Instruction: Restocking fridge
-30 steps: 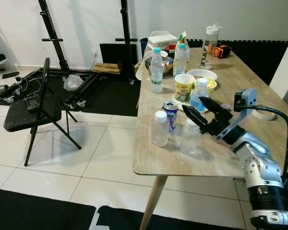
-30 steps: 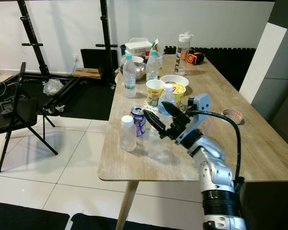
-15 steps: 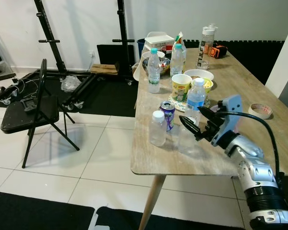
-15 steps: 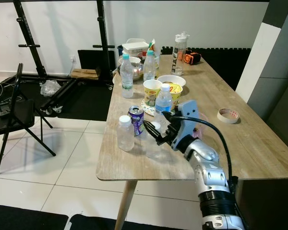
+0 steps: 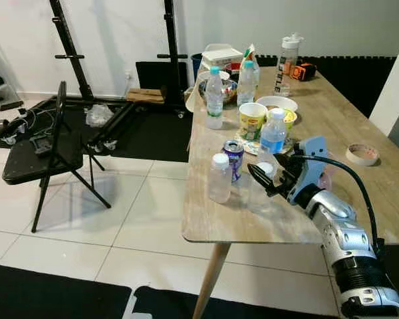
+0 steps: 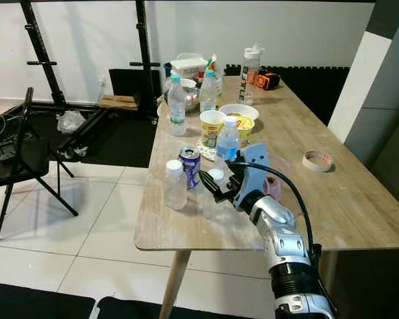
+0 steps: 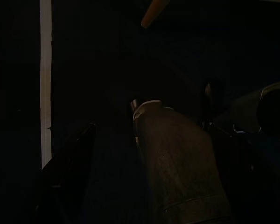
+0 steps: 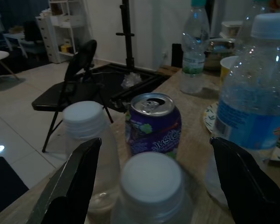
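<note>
Wooden desk (image 5: 346, 126) is standing on white tiles, crowded with drinks waiting for the fridge. You are bringing the right gripper (image 5: 271, 177) in with fingers spread wide either side of the nearest clear bottle (image 8: 151, 186), not yet touching it, lined up for a squeeze. Just beyond it are standing a second clear bottle (image 5: 220, 178), a purple can (image 5: 234, 158) and a blue-labelled bottle (image 5: 273, 134). Your left gripper (image 7: 130, 158) is hanging idle in the dark, apparently spread open.
</note>
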Robot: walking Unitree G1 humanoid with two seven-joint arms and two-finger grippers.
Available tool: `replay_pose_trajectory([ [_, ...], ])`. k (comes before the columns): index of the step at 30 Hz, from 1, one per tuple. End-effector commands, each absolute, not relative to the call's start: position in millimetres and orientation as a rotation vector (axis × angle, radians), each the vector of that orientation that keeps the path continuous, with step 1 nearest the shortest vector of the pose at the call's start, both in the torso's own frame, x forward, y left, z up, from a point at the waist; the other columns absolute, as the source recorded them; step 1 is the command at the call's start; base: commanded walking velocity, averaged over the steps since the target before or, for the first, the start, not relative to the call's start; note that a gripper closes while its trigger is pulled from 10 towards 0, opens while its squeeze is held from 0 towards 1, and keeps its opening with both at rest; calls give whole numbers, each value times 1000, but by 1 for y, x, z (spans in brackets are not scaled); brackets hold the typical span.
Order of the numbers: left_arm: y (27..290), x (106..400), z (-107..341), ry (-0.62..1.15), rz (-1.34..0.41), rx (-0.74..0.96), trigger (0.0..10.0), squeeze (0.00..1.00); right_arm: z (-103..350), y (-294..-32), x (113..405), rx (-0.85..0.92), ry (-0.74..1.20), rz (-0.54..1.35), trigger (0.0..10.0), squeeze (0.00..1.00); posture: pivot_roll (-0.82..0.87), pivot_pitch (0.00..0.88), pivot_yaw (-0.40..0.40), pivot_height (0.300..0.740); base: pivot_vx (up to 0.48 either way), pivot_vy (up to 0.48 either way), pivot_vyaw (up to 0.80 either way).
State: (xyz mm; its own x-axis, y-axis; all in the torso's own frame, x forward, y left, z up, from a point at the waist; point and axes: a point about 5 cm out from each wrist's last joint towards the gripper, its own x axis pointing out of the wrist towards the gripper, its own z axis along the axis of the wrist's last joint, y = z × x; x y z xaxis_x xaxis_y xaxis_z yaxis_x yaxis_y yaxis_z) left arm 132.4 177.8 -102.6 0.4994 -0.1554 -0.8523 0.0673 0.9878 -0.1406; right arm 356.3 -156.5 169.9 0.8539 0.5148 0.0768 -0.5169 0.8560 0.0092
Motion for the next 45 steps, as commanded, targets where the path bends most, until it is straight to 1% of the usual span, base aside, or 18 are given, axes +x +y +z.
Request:
replay_pose_trajectory([
  [1, 177, 128, -104, 1053, -136, -96, 10000, 0, 168, -149, 356, 28, -67, 565, 10000, 0, -91, 12, 4, 740, 0, 0, 0],
  [8, 177, 128, -104, 1053, -138, -92, 10000, 0, 163, -137, 354, 47, -57, 597, 10000, 0, -88, 1, 1, 740, 0, 0, 0],
  [13, 176, 130, -104, 1048, -140, -96, 10000, 0, 156, -132, 354, 36, -34, 583, 10000, 0, -88, 1, 1, 740, 0, 0, 0],
  [16, 175, 129, -104, 1049, -141, -100, 10000, 0, 149, -134, 357, 21, -7, 535, 10000, 0, -88, 1, 1, 740, 0, 0, 0],
  [24, 177, 125, -105, 1058, -135, -99, 10000, 0, 152, -145, 360, 26, -11, 492, 10000, 0, -84, 9, -1, 740, 0, 0, 0],
  [29, 177, 125, -105, 1057, -133, -100, 10000, 0, 156, -145, 362, 47, -32, 483, 10000, 0, -84, 9, -1, 740, 0, 0, 0],
  [37, 175, 128, -104, 1050, -140, -104, 10000, 0, 154, -144, 363, 9, -20, 475, 10000, 0, -86, 9, -1, 740, 0, 0, 0],
  [44, 175, 128, -104, 1049, -141, -104, 10000, 0, 154, -140, 365, 15, -18, 475, 9961, 0, -86, 10, -1, 740, 0, 0, 0],
  [45, 175, 128, -104, 1049, -141, -104, 10000, 0, 154, -140, 365, 18, -21, 474, 7725, 0, -86, 10, -1, 740, 0, 0, 0],
])
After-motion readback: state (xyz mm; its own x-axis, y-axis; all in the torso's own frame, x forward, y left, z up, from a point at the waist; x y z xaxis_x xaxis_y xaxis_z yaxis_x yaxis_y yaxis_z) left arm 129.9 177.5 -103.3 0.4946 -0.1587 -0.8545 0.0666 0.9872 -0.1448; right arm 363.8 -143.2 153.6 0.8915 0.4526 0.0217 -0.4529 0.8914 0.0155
